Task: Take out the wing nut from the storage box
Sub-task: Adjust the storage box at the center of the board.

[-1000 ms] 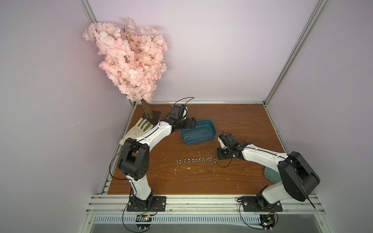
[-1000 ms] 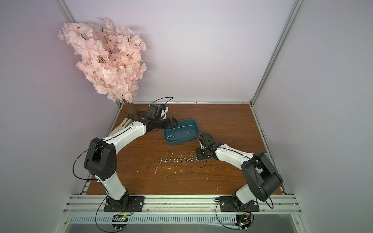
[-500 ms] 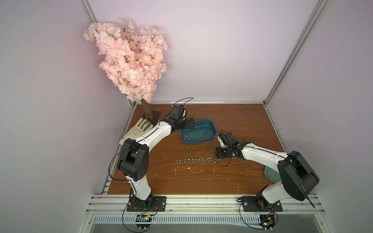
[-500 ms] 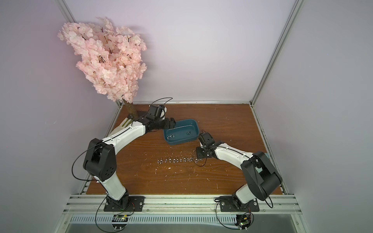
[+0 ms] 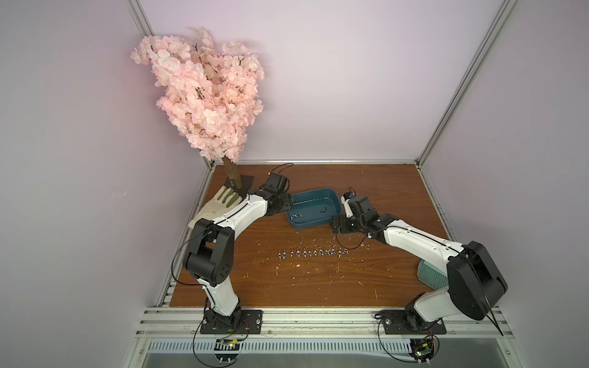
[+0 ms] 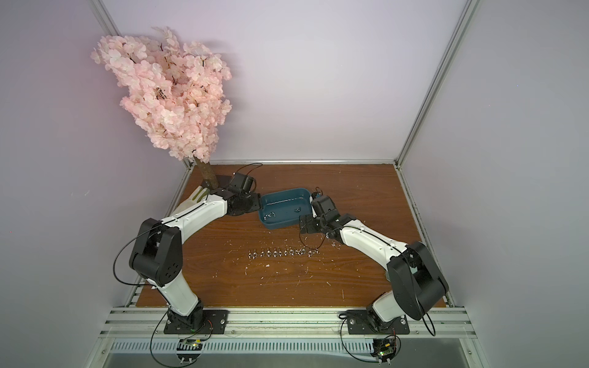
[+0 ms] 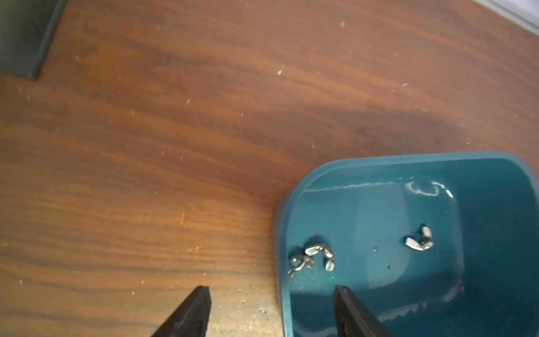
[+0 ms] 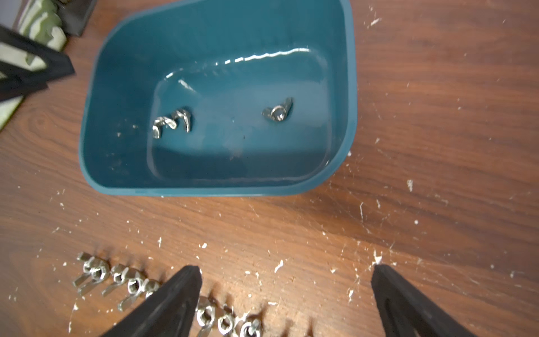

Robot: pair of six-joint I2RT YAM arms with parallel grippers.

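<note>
reaching in from the near edge of a brown wooden desk (image 5: 382, 184), two white and black robot arms flank the storage box (image 5: 310, 224), a shallow dark teal tub lying past the desk's middle, toward the far edge. three wing nuts lie on its floor: a touching pair (image 7: 312, 259) at the end by the left arm and a single wing nut (image 7: 420, 240) nearer the other end. in both top views they are only tiny glints.

the left gripper (image 7: 271, 289) is released. its wrist view shows one black fingertip outside the box's end wall, over the desk, and one inside, over the box floor. the rim runs between them with a gap on each side. this is too small to make out in the top views.

the right gripper (image 8: 285, 270) is also released, fingers spread wide over crumb-flecked wood near the box's near right corner, gripping nothing. unlike the left wrist view, its wrist view takes in both the box and a row of wing nuts (image 8: 116, 277) laid out on the desk. one finger covers part of the row.

the top views add the rest: a pink blossom tree (image 5: 207, 95) at the far left corner, a pale glove (image 5: 220, 204) beside it, and a mint-green ribbed item (image 5: 430, 274) at the right edge, partly behind the right arm.
</note>
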